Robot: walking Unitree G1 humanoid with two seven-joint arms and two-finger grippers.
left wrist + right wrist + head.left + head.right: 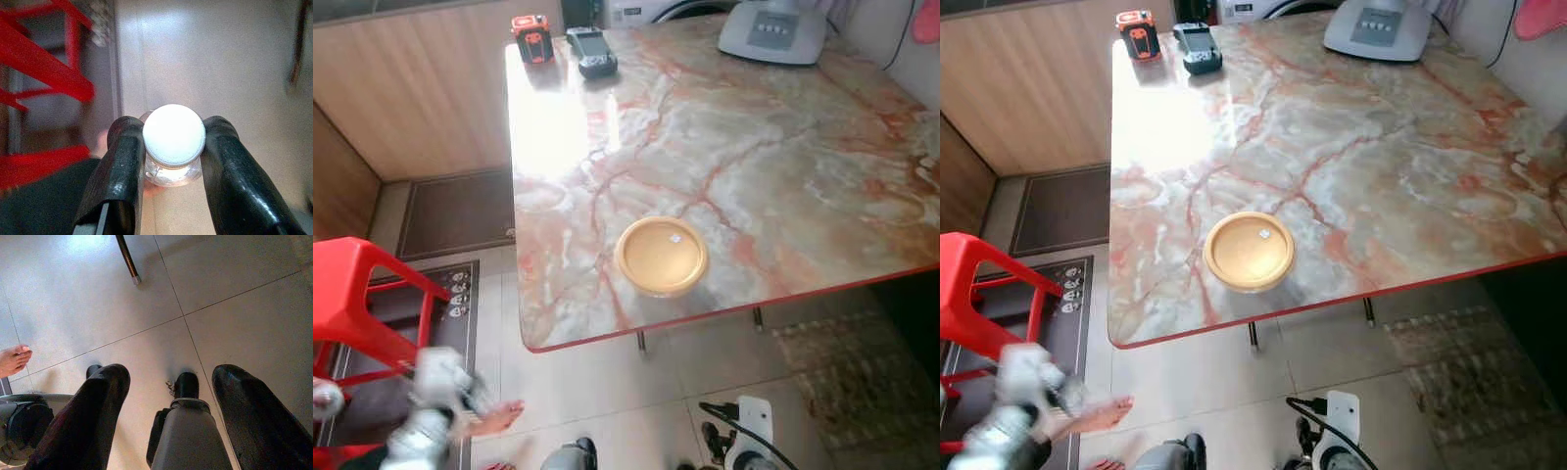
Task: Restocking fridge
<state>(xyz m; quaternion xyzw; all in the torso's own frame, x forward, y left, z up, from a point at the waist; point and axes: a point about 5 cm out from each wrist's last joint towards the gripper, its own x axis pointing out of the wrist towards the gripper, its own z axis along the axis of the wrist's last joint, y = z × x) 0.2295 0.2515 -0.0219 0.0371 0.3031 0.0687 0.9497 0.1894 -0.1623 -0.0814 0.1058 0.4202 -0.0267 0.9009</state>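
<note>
Left wrist view looks straight along the left gripper (173, 142), whose two black fingers (122, 166) pinch a small clear jar (172, 171) with a white lid (173, 134), one finger on each side just below the lid. The jar's long axis runs along the fingers, lid pointing back toward the wrist camera and base toward the tiled floor (234, 58). Seen from the head, this gripper is blurred, low on the robot's left beside a red stool (357, 294), well below the marble bench (724, 166). On the bench near its front edge sits a round yellow container (661, 257). The right gripper (168, 382) hangs over the floor, fingers spread apart and holding nothing, near a person's bare foot (13, 360).
</note>
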